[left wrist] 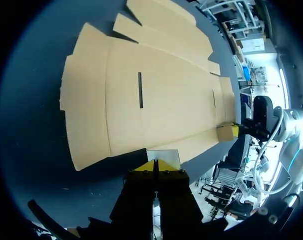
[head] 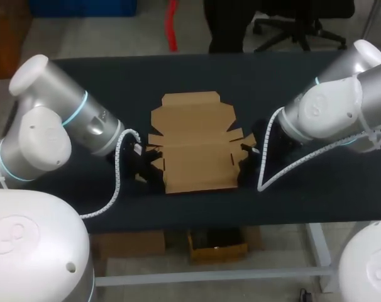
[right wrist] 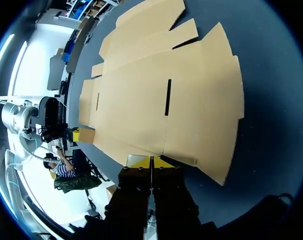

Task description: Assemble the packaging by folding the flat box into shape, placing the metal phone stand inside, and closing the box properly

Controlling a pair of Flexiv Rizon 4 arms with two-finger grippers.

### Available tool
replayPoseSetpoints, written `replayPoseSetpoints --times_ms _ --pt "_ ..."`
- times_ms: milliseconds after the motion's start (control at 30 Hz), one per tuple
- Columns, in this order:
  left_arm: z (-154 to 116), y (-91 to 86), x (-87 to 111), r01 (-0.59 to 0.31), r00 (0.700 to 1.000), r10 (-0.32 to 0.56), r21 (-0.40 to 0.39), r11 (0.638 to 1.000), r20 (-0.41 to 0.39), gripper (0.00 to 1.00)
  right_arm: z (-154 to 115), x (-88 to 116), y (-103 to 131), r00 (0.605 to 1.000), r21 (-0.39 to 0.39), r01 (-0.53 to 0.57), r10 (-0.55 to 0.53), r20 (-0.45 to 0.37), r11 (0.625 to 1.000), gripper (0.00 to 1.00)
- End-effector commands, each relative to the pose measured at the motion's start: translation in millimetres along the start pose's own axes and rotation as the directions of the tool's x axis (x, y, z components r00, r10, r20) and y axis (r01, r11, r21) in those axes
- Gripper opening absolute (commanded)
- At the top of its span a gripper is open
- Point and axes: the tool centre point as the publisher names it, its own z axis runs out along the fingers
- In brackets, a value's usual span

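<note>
Folding is barely begun: the box (head: 197, 151) lies flat (no stand in view), with the left gripper (left wrist: 156, 166) and right gripper (right wrist: 151, 161) each pinched on a side flap. Next, both flaps need raising upright together.

Matt brown cardboard box (head: 193, 148) lies on a dark, matt table (head: 303, 75) covering.

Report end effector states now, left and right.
Left end effector: closed on the left side flap of the flat box.
Right end effector: closed on the right side flap.
</note>
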Motion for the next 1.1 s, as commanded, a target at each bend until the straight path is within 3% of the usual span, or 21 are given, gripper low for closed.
replayPoseSetpoints --times_ms 33,1100 --pt "2.3 0.1 6.2 -0.004 1.000 0.004 -0.001 1.000 0.016 0.00 -1.0 4.2 -1.0 1.000 0.001 0.000 0.000 0.009 1.000 0.00" --pt "21.7 1.1 10.6 -0.010 0.999 0.010 -0.002 1.000 0.044 0.00 17.3 9.0 -1.3 1.000 0.047 0.001 -0.002 0.029 0.999 0.00"
